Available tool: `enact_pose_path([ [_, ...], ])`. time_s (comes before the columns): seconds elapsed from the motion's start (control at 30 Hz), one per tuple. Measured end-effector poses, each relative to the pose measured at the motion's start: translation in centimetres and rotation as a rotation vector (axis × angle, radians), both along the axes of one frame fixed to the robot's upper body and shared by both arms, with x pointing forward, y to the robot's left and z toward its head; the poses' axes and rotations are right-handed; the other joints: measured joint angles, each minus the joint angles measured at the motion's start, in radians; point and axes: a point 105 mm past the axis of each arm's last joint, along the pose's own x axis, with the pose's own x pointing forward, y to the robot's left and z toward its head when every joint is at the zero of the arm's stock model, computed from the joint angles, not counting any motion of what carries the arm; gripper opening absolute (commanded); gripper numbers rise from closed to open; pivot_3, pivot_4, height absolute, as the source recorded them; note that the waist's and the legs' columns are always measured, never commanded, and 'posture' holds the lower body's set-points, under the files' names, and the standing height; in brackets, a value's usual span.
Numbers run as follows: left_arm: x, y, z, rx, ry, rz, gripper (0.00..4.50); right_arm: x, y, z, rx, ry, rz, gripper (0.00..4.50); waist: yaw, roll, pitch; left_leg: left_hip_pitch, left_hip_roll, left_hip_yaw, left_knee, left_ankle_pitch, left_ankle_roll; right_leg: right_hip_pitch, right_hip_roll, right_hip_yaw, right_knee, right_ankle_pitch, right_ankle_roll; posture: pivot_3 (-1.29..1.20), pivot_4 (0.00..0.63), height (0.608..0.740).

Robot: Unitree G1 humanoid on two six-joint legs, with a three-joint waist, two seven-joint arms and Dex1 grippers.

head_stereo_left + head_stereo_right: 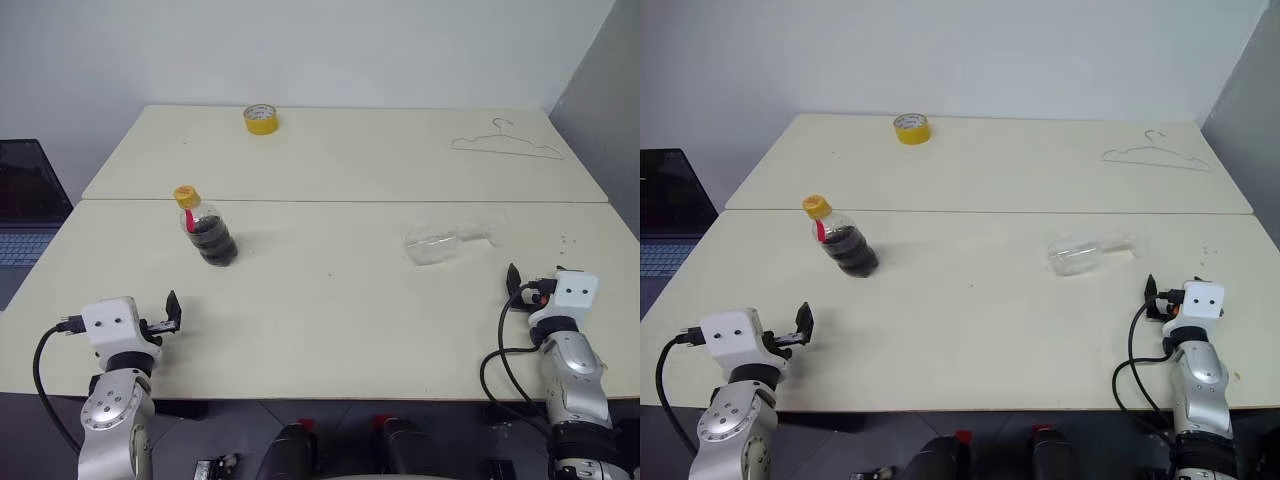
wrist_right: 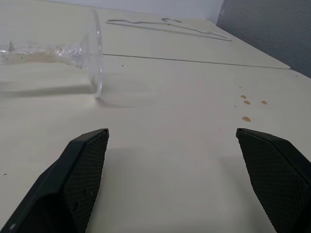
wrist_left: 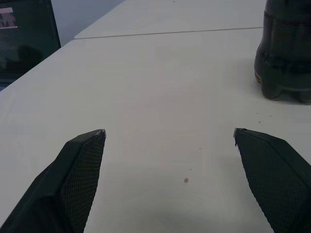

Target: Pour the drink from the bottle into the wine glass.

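On bottle (image 1: pixel 207 232), red label mark.

Lighting: even, bright, diffuse from overhead. Shadows: soft, short, beside the squat clear plastic bottle (image 1: pixel 207 233). Glare: none. Wrist views: dimmer, near black mesh fingers (image 3: pixel 80 170) soft-focused.

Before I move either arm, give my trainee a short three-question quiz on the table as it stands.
1. True or false: the wine glass stands upright.
2. Which sits at the far edge of the table? A) a yellow tape roll B) a mug C) a book
3. Fill in: the bottle still wears its ____ cap.

Key: 1. False, it lies on its side, nearer the right hand. 2. A; a wire hanger lies farther right. 3. Yellow; the bottle stands upright with the dark drink inside, ahead of the left hand. Both hands are open and empty.
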Motion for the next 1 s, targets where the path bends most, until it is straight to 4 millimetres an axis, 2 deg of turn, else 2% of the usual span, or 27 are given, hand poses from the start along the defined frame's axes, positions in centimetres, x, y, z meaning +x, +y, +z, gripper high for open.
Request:
enact_pose_path([
  [0.6,0.4,-0.8,1.1,0.071,-0.051,-0.071,4.46,0.0,0.4,0.2,-0.008,-0.001,0.023,4.5,0.0,0.0,0.0,0.0,0.0,0.0,0.0,0.0,0.0,0.0,0.0,0.0,0.0,0.0,0.0,0.0,0.15,0.74],
  [0.83,0.4,-1.5,1.0,0.024,-0.064,-0.137,4.46,-0.1,1.0,0.0,-0.044,0.009,0.052,4.5,0.0,0.0,0.0,0.0,0.0,0.0,0.0,0.0,0.0,0.0,0.0,0.0,0.0,0.0,0.0,0.0,0.15,0.74],
  [1.0,0.5,-1.7,0.5,-0.015,-0.037,-0.153,4.46,-0.7,2.8,-0.2,-0.071,0.012,0.157,4.5,-0.001,0.0,0.0,0.0,0.0,0.0,0.0,0.0,0.0,0.0,0.0,0.0,0.0,0.0,0.0,0.0,0.15,0.74],
])
